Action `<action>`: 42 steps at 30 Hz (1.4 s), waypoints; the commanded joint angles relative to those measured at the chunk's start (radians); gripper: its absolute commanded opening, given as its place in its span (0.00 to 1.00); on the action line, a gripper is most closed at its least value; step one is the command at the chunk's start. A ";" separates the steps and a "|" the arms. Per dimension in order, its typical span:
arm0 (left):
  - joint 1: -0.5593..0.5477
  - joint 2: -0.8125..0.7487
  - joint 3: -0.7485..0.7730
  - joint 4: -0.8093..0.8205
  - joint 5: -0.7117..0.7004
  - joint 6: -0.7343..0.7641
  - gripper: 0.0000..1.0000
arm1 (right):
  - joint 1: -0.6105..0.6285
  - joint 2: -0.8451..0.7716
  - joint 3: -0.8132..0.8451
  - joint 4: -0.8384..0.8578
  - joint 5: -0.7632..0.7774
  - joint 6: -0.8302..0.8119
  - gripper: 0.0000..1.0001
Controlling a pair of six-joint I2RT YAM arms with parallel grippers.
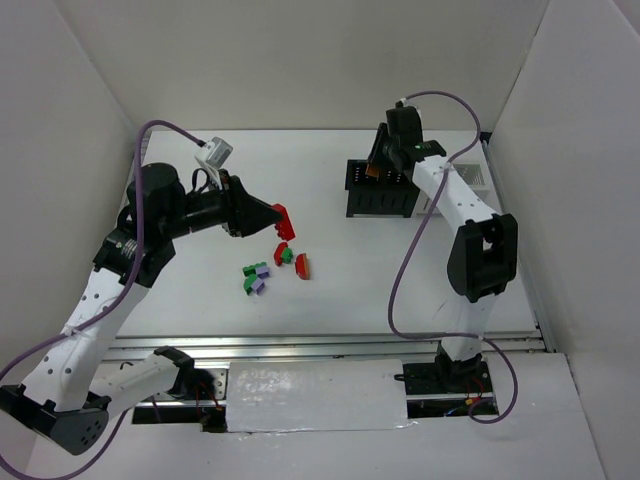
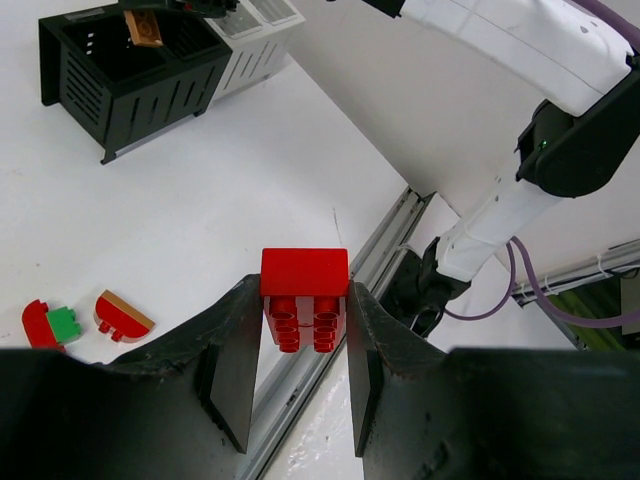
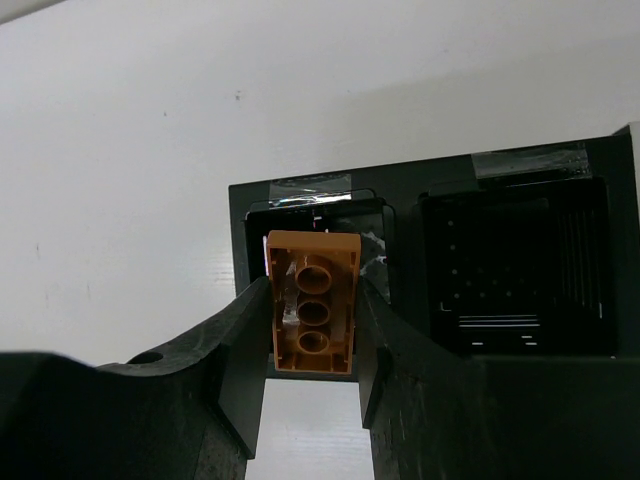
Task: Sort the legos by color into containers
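Overhead and at both wrists, the right end effector [image 3: 312, 292] is clamped on the brown-orange lego [image 3: 312, 318], its matte black wedge fingers pressing the brick's two long sides. The brick's underside faces the wrist camera, showing three round tubes in a row. Behind it, at the centre of the frame, lies a black compartment [image 3: 240, 215] of the containers, with glossy tape along its far rim. A second black compartment [image 3: 515, 265] sits to the right of the frame. The drop looks close. It would be done best by centring the brick over the opening and lowering it between the walls before the fingers part, since hard, glossy plastic is likely to bounce off a rim. The left end effector [image 2: 303, 300] grips a red lego [image 2: 304, 270], smooth on its upper face with round bosses in two columns below, held above the table [image 1: 300, 170] at centre left of the overhead view. Its run to the containers probably goes better once the right arm has cleared the black bins [image 1: 378, 200], whose slotted sides stand upper right of centre beside the paler bins [image 1: 470, 178]. Loose on the table are a red-and-green piece [image 2: 50, 323], a red half-round piece with a tan face [image 2: 122, 314] and a green-and-purple cluster [image 1: 256, 278].
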 commanded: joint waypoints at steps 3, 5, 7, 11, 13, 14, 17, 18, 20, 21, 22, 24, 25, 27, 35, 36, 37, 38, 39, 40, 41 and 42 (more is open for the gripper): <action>0.003 -0.002 0.038 0.013 -0.016 0.032 0.00 | 0.009 0.045 0.077 -0.021 -0.029 -0.023 0.36; 0.003 0.006 0.041 0.019 -0.008 0.032 0.00 | 0.010 0.052 0.090 -0.026 -0.043 -0.025 0.47; 0.003 0.010 0.044 0.021 -0.010 0.032 0.00 | 0.010 0.049 0.091 -0.026 -0.052 -0.023 0.66; 0.003 0.024 0.047 0.024 -0.022 0.032 0.00 | 0.009 0.041 0.096 -0.029 -0.064 -0.031 0.88; 0.003 0.032 0.047 0.024 -0.034 0.030 0.00 | 0.009 0.027 0.099 -0.032 -0.069 -0.032 0.89; 0.003 0.046 0.049 0.030 -0.039 0.024 0.00 | 0.009 0.018 0.100 -0.037 -0.069 -0.026 0.89; 0.005 0.108 0.067 0.060 -0.068 0.015 0.00 | -0.004 -0.065 0.078 -0.076 -0.066 0.038 0.89; 0.003 0.133 0.078 0.092 -0.066 0.006 0.00 | -0.010 -0.098 0.029 -0.099 -0.046 0.069 0.89; 0.002 0.235 0.122 0.134 -0.054 -0.012 0.00 | -0.034 -0.232 -0.034 -0.145 0.006 0.191 0.90; -0.009 0.271 0.142 0.178 -0.053 -0.019 0.00 | -0.048 -0.340 -0.115 -0.191 0.053 0.240 0.92; -0.017 0.350 0.194 0.197 -0.059 -0.022 0.00 | -0.059 -0.396 -0.166 -0.205 0.064 0.279 0.92; -0.050 0.440 0.258 0.229 -0.063 -0.020 0.00 | -0.087 -0.523 -0.314 -0.234 0.121 0.391 0.92; -0.063 0.533 0.336 0.240 -0.082 -0.008 0.00 | -0.090 -0.653 -0.361 -0.241 0.152 0.441 0.92; -0.104 0.625 0.418 0.243 -0.109 0.010 0.00 | -0.102 -0.775 -0.457 -0.270 0.196 0.477 0.93; -0.185 1.087 0.824 0.260 -0.189 0.030 0.00 | -0.114 -1.146 -0.550 -0.446 0.123 0.494 0.93; -0.195 1.169 0.886 0.228 -0.206 0.046 0.00 | -0.114 -1.200 -0.564 -0.446 0.097 0.482 0.93; -0.202 1.204 0.991 0.203 -0.218 0.056 0.00 | -0.113 -1.228 -0.582 -0.448 0.075 0.465 0.93; -0.215 1.234 1.025 0.200 -0.223 0.064 0.00 | -0.114 -1.258 -0.620 -0.446 0.036 0.456 0.93; -0.219 1.276 1.050 0.215 -0.232 0.064 0.00 | -0.114 -1.310 -0.640 -0.443 0.012 0.446 0.93; -0.222 1.287 1.065 0.237 -0.243 0.051 0.00 | -0.114 -1.332 -0.653 -0.449 0.000 0.434 0.93; -0.225 1.296 1.064 0.264 -0.255 0.038 0.00 | -0.116 -1.350 -0.671 -0.465 -0.008 0.431 0.93; -0.227 1.310 1.063 0.319 -0.270 0.029 0.00 | -0.116 -1.378 -0.677 -0.494 -0.009 0.428 0.93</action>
